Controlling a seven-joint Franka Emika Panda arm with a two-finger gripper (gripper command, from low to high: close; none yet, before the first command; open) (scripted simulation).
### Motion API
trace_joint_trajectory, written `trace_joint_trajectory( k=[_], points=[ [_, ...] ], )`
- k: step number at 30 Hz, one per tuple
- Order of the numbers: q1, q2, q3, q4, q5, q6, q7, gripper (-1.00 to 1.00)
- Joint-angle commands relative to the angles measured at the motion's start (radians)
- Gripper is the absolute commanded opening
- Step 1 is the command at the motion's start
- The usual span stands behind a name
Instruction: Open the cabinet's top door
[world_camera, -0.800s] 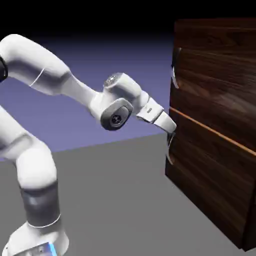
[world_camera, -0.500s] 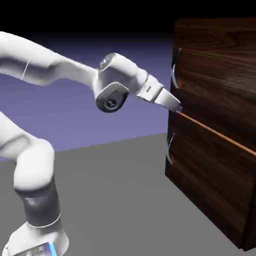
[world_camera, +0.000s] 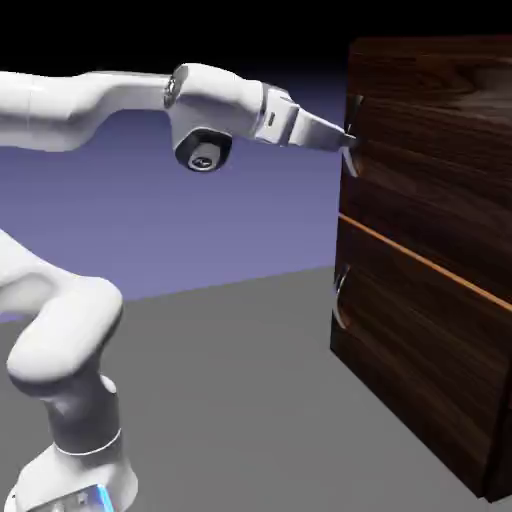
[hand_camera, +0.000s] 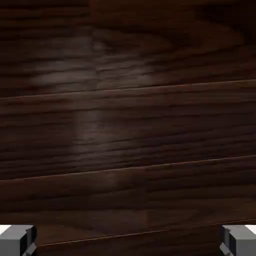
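Holds the jaws of the gripper (hand_camera: 128, 241) open wide, with grey fingertips (hand_camera: 17, 241) well apart at the bottom corners of the hand view and dark wood grain showing between and beyond. In the exterior view, brings the tips to the curved grey upper handle (world_camera: 350, 161), overlapping its middle part; cannot tell from this angle whether touching or just in front. From there, runs back through a white hand (world_camera: 287, 120), pitched slightly downward toward the cabinet (world_camera: 430, 58), to a wrist (world_camera: 205, 105) with a dark round joint cap (world_camera: 204, 151) beneath. Farther back, stretches the forearm (world_camera: 50, 108) nearly level across the upper left, then shows the bent lower arm (world_camera: 65, 335) above an upright base (world_camera: 75, 480) at the lower left. At the exterior view's right, see the top door (world_camera: 430, 165) closed, above a thin orange seam (world_camera: 425, 260) and a lower panel (world_camera: 410, 350) with a similar handle (world_camera: 341, 299). In the hand view, find faint pale reflections and thin, slightly slanting lines across the wood. Below and behind, spreads out as a plain grey surface (world_camera: 220, 400), meeting a blue-violet backdrop (world_camera: 260, 220) that darkens to black at the top.
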Motion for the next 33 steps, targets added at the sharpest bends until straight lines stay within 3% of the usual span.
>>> trace_joint_trajectory(
  k=[1, 27, 33],
  points=[
    [-0.021, -0.011, 0.022, 0.012, 0.044, -0.001, -0.024, 0.0],
    [-0.56, -0.289, 0.603, 0.327, 1.174, -0.039, -0.64, 0.0],
    [-0.713, -0.285, 0.672, 0.444, 1.213, -0.062, -0.641, 0.0]
  ],
)
